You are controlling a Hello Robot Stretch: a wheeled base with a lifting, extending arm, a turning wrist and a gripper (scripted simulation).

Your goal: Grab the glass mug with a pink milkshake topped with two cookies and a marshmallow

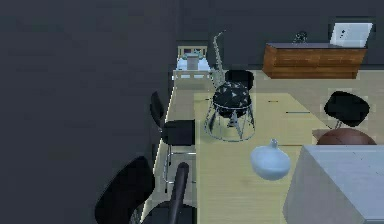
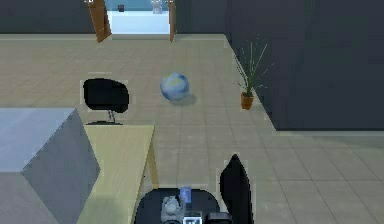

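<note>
Hand (image 2: pixel 176 209) near a small pale-blue thing (image 2: pixel 185 193), its axis upright.

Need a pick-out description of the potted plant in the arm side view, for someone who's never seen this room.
Find the dark wall on the arm side view's right. At its foot, on the tiled floor, stands the potted plant. Unlike the round bluish thing and the black chair to its left, it has thin green leaves rising from a small orange pot.
</note>
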